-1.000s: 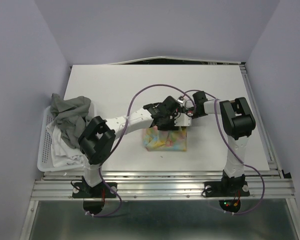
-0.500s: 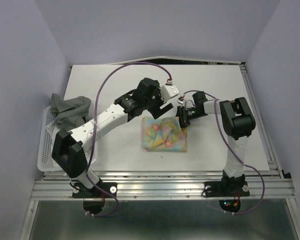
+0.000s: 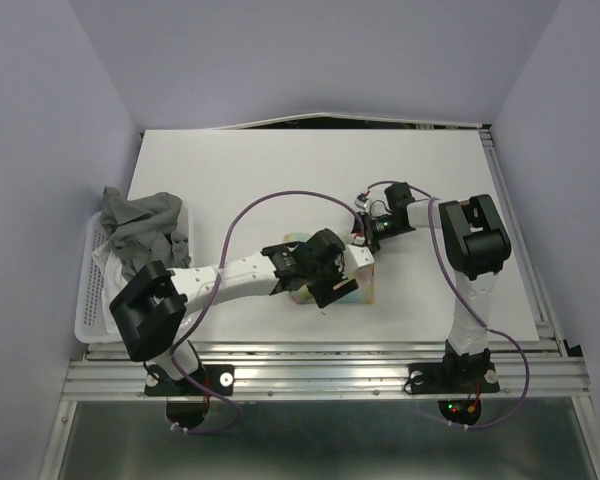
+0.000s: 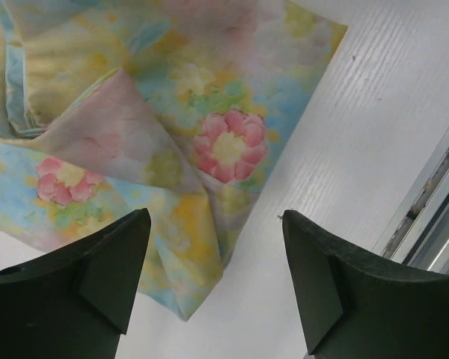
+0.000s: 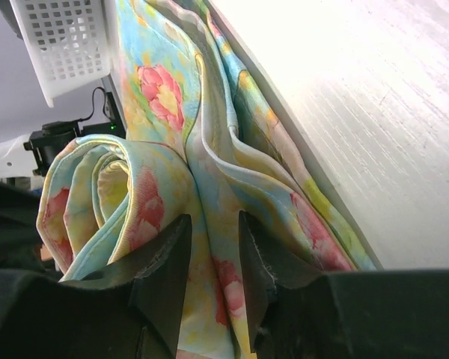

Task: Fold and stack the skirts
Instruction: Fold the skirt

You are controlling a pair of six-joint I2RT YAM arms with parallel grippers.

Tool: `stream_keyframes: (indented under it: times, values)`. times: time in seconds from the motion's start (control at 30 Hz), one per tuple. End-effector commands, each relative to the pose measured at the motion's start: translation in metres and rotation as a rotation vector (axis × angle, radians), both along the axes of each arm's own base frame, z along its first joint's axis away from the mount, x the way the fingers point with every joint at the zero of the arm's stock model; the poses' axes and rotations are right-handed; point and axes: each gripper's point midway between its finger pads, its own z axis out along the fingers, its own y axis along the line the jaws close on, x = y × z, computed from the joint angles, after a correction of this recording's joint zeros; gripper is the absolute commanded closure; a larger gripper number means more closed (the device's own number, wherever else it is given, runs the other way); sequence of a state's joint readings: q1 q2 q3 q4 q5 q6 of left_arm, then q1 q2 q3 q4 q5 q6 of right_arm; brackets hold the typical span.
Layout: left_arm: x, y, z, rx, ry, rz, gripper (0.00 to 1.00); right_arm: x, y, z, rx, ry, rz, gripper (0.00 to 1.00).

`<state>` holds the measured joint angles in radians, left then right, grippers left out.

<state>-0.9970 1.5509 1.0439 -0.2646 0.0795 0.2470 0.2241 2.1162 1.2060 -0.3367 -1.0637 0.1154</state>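
Top external view: grey skirt (image 3: 140, 225) and white skirt (image 3: 118, 272) lie crumpled in the basket (image 3: 84, 300), not yet folded. Floral skirt (image 4: 209, 142) is partly folded on the table (image 3: 280, 170). Left gripper (image 4: 213, 224) stands spread above it, and right gripper (image 5: 213, 224) pinches its fold.

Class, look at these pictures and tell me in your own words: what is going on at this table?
Two robot arms are folding the floral skirt on the white table. The right gripper pinches a fold at the skirt's edge, while the left gripper hovers open above its near edge, holding nothing. The grey skirt and the white skirt lie bunched in the basket at the left, not yet folded.
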Motion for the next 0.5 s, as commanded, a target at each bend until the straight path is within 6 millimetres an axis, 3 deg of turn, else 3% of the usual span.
stream_keyframes:
  times: [0.0,0.17,0.33,0.43,0.47]
  values:
    - [0.018,-0.015,0.013,-0.028,-0.122,0.068,0.17,-0.006,-0.021,-0.050,-0.227,0.000,-0.021,0.62]
    - [0.031,-0.011,-0.015,0.052,-0.115,0.110,0.20,-0.007,-0.022,-0.052,-0.233,-0.001,-0.016,0.62]
    - [0.049,0.000,-0.016,0.049,-0.134,0.170,0.33,-0.007,-0.023,-0.053,-0.238,-0.011,-0.008,0.62]
    - [0.060,0.007,-0.006,0.022,-0.145,0.208,0.52,-0.008,-0.025,-0.056,-0.249,-0.016,-0.002,0.65]
    - [0.064,0.009,0.003,-0.003,-0.146,0.215,0.64,-0.007,-0.026,-0.057,-0.255,-0.024,-0.001,0.66]
